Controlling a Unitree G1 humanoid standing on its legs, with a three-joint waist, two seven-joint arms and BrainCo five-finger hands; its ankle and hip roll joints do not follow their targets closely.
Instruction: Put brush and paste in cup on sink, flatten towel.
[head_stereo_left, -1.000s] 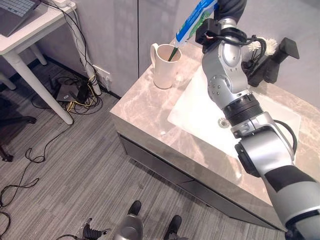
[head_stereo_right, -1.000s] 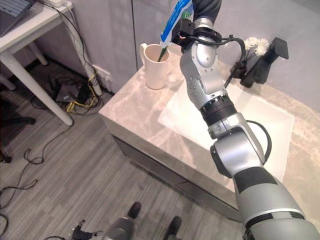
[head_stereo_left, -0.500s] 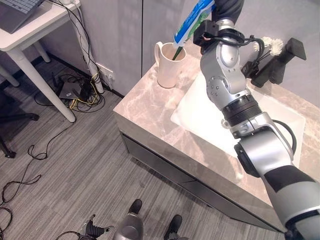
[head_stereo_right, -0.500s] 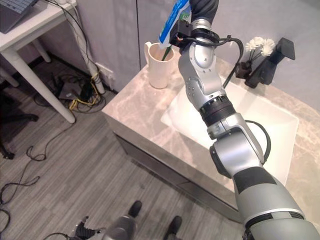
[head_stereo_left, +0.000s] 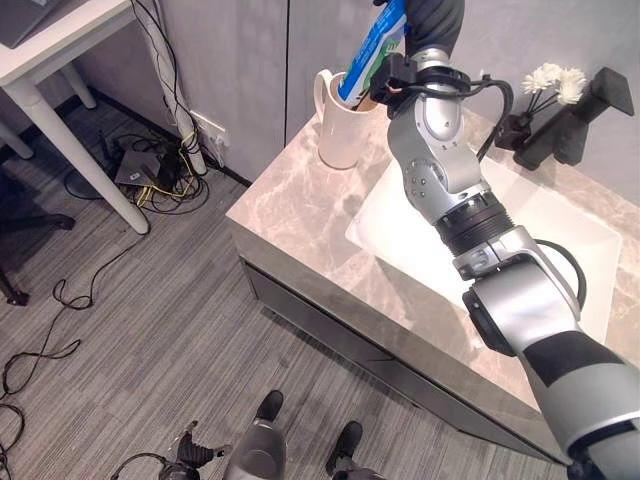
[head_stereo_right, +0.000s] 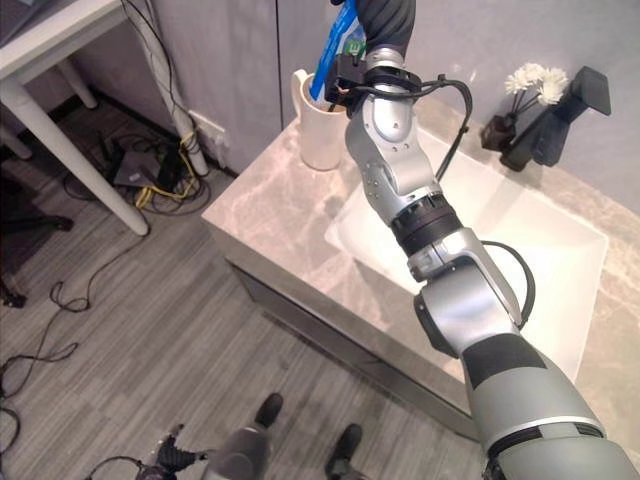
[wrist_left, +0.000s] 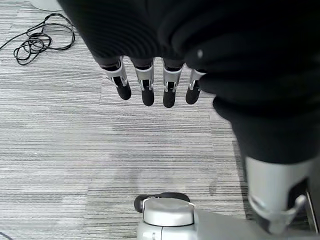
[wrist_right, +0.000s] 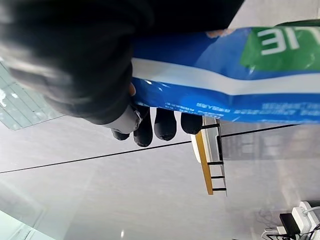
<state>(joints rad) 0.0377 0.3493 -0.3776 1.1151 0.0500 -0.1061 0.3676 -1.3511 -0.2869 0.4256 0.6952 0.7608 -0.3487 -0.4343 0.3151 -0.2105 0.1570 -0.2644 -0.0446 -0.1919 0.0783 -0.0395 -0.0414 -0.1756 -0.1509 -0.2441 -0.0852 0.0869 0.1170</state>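
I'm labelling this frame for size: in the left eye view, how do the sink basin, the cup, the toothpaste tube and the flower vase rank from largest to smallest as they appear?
1. Sink basin, by far the largest.
2. Cup.
3. Toothpaste tube, partly hidden in the cup and cut off by the frame edge, so its rank against the cup is unsure.
4. Flower vase, smallest, though it stands farthest from the camera.

Blue, white and green paste tube (head_stereo_left: 368, 62), cream cup (head_stereo_left: 341, 131), beige marbled counter (head_stereo_left: 300, 215), white basin (head_stereo_left: 560, 225).
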